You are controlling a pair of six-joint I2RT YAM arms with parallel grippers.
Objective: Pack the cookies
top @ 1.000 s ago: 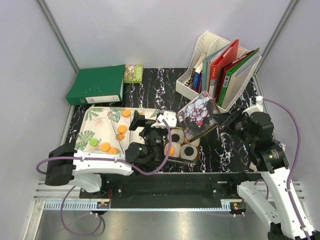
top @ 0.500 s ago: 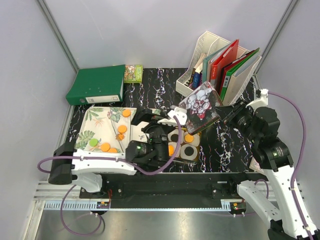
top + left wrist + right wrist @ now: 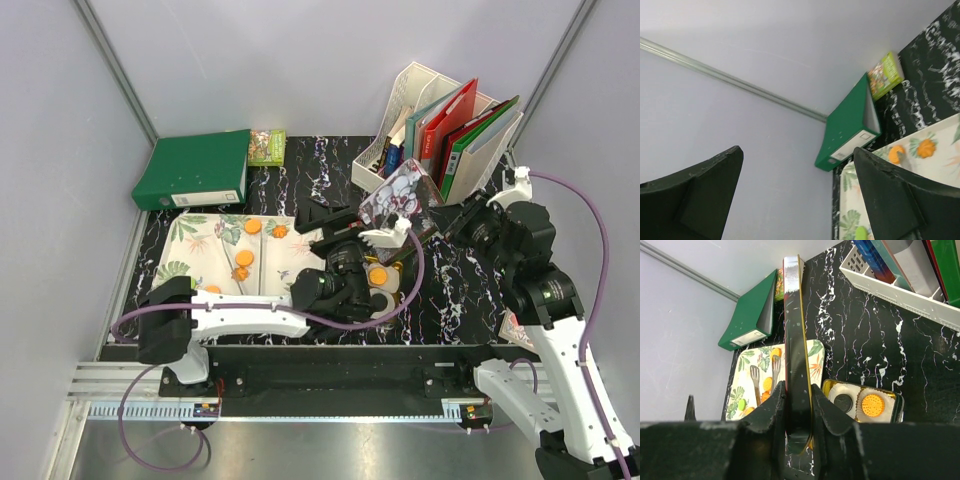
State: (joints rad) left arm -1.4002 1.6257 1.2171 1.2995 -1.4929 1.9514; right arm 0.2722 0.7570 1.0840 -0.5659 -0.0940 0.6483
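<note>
Within the last second the left gripper (image 3: 797, 165), jaws spread wide and empty, has risen a little and turned between the leaf-print white tray (image 3: 200, 240) and the shallow gold tin (image 3: 899, 410). The right gripper (image 3: 797, 390), pinching the flower-printed black tin lid (image 3: 398, 198) on edge, has drawn it back toward the white mesh file rack (image 3: 440, 130). Small round orange cookies (image 3: 245, 258) remain on the tray and others sit in the tin's paper cups, so packing is probably midway. The left arm blocks the lid's return.
</note>
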